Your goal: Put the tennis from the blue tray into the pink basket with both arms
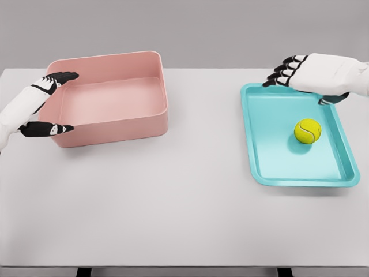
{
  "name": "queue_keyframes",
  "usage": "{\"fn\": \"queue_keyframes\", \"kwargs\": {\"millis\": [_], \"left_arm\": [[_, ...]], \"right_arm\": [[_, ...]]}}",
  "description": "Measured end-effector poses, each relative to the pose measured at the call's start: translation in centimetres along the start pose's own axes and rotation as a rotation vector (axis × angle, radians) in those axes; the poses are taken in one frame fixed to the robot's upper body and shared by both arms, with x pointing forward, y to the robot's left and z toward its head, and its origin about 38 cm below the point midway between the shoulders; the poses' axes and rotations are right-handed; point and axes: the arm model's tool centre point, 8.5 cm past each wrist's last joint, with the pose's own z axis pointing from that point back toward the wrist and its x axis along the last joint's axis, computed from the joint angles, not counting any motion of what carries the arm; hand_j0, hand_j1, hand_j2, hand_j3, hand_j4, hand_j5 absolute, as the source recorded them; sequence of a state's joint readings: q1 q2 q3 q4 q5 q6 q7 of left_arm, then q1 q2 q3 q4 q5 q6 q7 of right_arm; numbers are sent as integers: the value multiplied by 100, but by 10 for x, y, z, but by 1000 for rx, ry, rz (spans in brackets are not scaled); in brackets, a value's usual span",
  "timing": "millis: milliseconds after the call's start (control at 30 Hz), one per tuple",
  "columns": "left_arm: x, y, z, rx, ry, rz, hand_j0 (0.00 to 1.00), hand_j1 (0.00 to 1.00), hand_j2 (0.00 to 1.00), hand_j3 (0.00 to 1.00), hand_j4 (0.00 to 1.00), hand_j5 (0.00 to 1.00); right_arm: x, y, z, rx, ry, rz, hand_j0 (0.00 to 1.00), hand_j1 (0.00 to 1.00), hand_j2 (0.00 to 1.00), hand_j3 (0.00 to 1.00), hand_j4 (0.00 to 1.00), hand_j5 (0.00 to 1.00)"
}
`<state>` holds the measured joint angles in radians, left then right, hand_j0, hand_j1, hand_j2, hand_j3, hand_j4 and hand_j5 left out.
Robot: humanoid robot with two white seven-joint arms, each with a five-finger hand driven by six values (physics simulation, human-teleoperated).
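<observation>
Head view shows the yellow ball [307, 130] lying in the blue tray [262, 156], untouched. Right hand [305, 75] hovers spread above the tray's far edge; left hand [43, 107], fingers apart, brackets the pink basket's [115, 118] left end.

Place: a simulated tabletop test bench, not a furnished room.
Surface: one plain white table [173, 202] fills the view, its front edge showing at 6 o'clock.
Backdrop: a flat, featureless grey wall [184, 29] from 10 to 2 o'clock.
Props: only a pink basket [109, 95] at 10 o'clock and a blue tray [262, 156] at 3 o'clock.
Look: clean rendered surfaces with soft, even shadows.
</observation>
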<state>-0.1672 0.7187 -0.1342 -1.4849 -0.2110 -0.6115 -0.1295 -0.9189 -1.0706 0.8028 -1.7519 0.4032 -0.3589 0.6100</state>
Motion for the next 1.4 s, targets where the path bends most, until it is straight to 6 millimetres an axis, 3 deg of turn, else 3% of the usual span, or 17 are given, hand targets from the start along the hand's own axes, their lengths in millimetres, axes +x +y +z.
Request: {"fn": "queue_keyframes", "kwargs": {"millis": [167, 267, 367, 467, 600, 867, 1067, 1400], "left_arm": [[-1, 0, 0, 0, 2, 1, 100, 100, 100, 100, 100, 100], [-1, 1, 1, 0, 3, 0, 100, 100, 100, 100, 100, 100], [-1, -2, 3, -4, 7, 6, 100, 100, 100, 100, 100, 100], [-2, -1, 6, -9, 11, 8, 100, 100, 100, 100, 100, 100], [-6, 4, 20, -30, 29, 29, 100, 100, 100, 100, 100, 100], [0, 6, 34, -87, 18, 121, 100, 100, 100, 100, 100, 100], [2, -12, 48, -119, 34, 208, 100, 100, 100, 100, 100, 100], [17, -27, 45, -141, -4, 269, 100, 100, 100, 100, 100, 100]], "right_arm": [[-2, 2, 7, -3, -12, -38, 99, 99, 99, 99, 99, 99], [-21, 6, 24, -47, 7, -307, 100, 100, 100, 100, 100, 100], [-58, 28, 29, -94, 43, -593, 100, 100, 100, 100, 100, 100], [-90, 68, 24, -90, 116, -773, 100, 100, 100, 100, 100, 100], [-107, 107, 20, -47, 185, -872, 100, 100, 100, 100, 100, 100], [-95, 141, 0, 82, 184, -817, 100, 100, 100, 100, 100, 100], [-82, 147, -16, 126, 146, -785, 100, 100, 100, 100, 100, 100], [-70, 156, -30, 169, 112, -777, 100, 100, 100, 100, 100, 100]]}}
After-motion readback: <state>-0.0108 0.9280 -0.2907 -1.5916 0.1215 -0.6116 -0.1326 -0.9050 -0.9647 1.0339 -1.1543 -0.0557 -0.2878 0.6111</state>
